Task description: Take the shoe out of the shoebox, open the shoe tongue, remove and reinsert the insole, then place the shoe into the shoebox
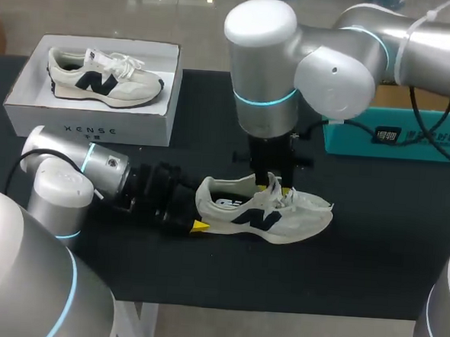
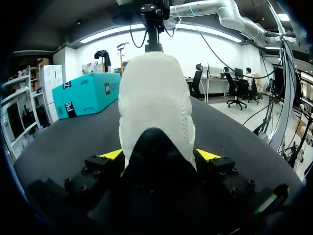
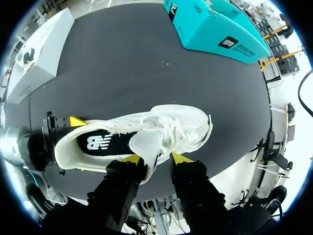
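Observation:
A white shoe (image 1: 264,213) with a dark side logo lies on its sole on the black table, toe to the right. My left gripper (image 1: 197,216) lies low at the heel. In the left wrist view its yellow fingers (image 2: 111,154) press the heel of the shoe (image 2: 154,98) from both sides. From above, my right gripper (image 3: 155,157) is partly open around the shoe's raised tongue (image 3: 146,147) at the mouth of the shoe (image 3: 186,125). The dark insole (image 3: 100,142) shows inside. The white shoebox (image 1: 90,122) stands at the back left.
A second, matching shoe (image 1: 101,77) lies inside the shoebox. A teal box (image 1: 395,137) stands at the back right, behind my right arm. The table's front edge runs close below the shoe.

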Action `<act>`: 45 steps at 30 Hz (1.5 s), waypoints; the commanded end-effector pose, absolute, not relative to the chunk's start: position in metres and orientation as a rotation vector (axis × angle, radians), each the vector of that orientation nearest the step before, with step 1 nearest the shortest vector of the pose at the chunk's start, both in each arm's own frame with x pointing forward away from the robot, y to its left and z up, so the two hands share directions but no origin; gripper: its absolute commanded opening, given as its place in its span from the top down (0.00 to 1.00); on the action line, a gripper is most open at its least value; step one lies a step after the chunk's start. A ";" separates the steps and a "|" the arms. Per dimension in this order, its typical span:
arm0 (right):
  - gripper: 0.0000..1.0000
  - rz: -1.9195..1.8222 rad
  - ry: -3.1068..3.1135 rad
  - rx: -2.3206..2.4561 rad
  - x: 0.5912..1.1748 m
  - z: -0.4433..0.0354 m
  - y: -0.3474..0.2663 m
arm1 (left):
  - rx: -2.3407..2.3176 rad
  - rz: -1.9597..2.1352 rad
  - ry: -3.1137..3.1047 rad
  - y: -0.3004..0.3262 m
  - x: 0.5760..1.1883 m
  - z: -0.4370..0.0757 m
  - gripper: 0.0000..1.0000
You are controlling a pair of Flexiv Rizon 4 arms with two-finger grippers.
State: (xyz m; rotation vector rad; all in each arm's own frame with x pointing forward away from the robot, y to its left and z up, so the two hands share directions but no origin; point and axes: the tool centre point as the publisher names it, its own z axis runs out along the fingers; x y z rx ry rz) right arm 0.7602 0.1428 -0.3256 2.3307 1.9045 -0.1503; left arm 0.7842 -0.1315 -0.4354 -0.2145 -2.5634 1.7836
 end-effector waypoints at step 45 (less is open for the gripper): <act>0.70 0.075 1.898 2.478 0.780 -0.320 0.096 | -0.213 1.784 -2.566 -0.134 0.783 -0.440 1.00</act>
